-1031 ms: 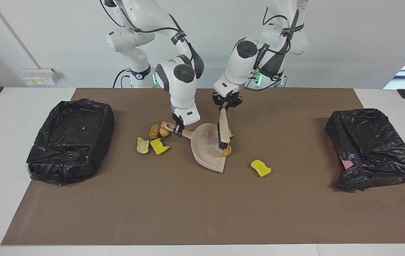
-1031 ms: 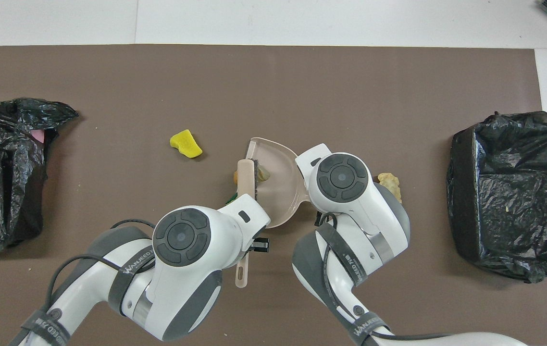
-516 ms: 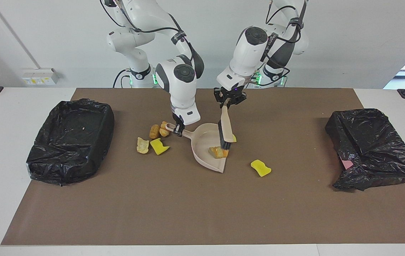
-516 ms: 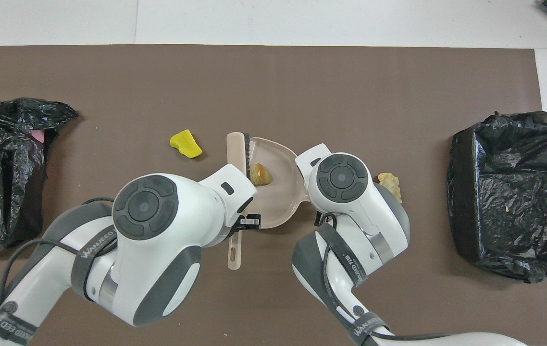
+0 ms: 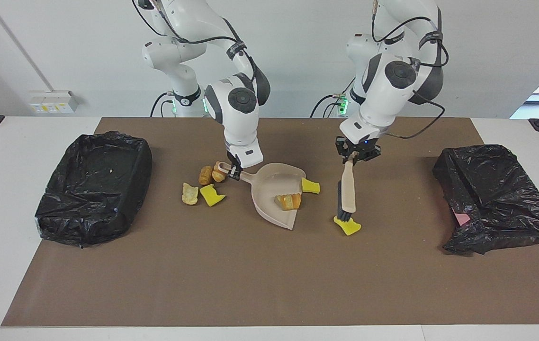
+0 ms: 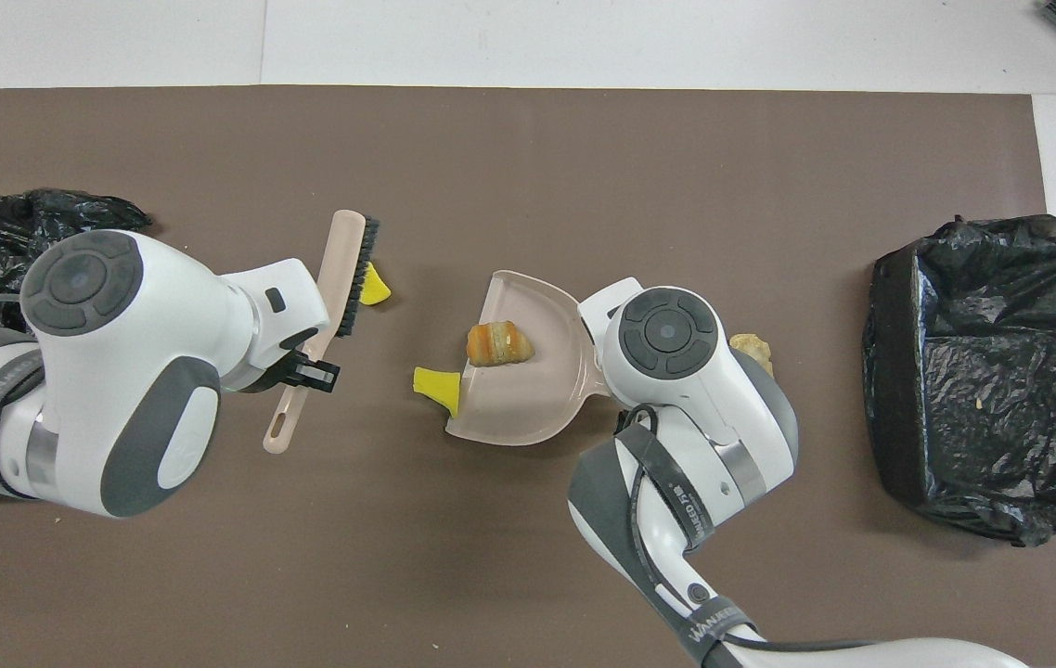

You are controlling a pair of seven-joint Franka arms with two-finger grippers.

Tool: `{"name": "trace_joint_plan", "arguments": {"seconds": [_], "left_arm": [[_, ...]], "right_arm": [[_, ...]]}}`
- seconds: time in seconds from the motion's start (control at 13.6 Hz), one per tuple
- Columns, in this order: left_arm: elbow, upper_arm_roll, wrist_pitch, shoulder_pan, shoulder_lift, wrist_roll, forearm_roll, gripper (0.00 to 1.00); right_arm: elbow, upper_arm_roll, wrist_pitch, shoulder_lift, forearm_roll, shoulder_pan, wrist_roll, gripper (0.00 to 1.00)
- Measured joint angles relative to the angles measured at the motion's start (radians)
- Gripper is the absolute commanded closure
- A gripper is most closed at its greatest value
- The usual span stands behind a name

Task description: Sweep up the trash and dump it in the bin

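Moved: left claw [image 5: 357, 156] carries the brush [image 5: 347, 192] off the dustpan [image 5: 274, 199] toward the left arm's end; bristles now hover over a yellow scrap [image 5: 347, 227].
Left claw: clenched on the brush handle, over the brown mat [image 5: 250, 274].
Right claw: [image 5: 234, 171] clenched on the dustpan handle, low over the mat.
Dustpan: flat on the mat, mid worktop, open mouth toward the left arm's end.
Trash in pan: one tan bread lump [image 5: 288, 201].
Trash by pan: yellow wedge [image 5: 310, 186] touching the pan's edge on the left arm's side.
Trash near handle: two brown lumps [image 5: 211, 174], a pale lump [image 5: 189, 193], a yellow chunk [image 5: 211, 195], toward the right arm's end.
Bins: black-bagged bin [image 5: 93, 187] at the right arm's end; second bagged bin [image 5: 494, 199] at the left arm's end.
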Motion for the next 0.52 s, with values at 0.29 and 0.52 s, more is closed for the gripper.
{"name": "trace_joint_plan", "arguments": {"seconds": [0.29, 0.52], "left_arm": [[0.001, 0.0, 0.027, 0.097, 0.073, 0.278, 0.138, 1.0], [0.001, 0.0, 0.096, 0.157, 0.132, 0.363, 0.203, 1.0]], "right_arm": [[0.0, 0.001, 0.0, 0.0, 0.0, 0.002, -0.001, 1.0], [0.0, 0.001, 0.001, 0.001, 0.001, 0.002, -0.001, 1.0]]}}
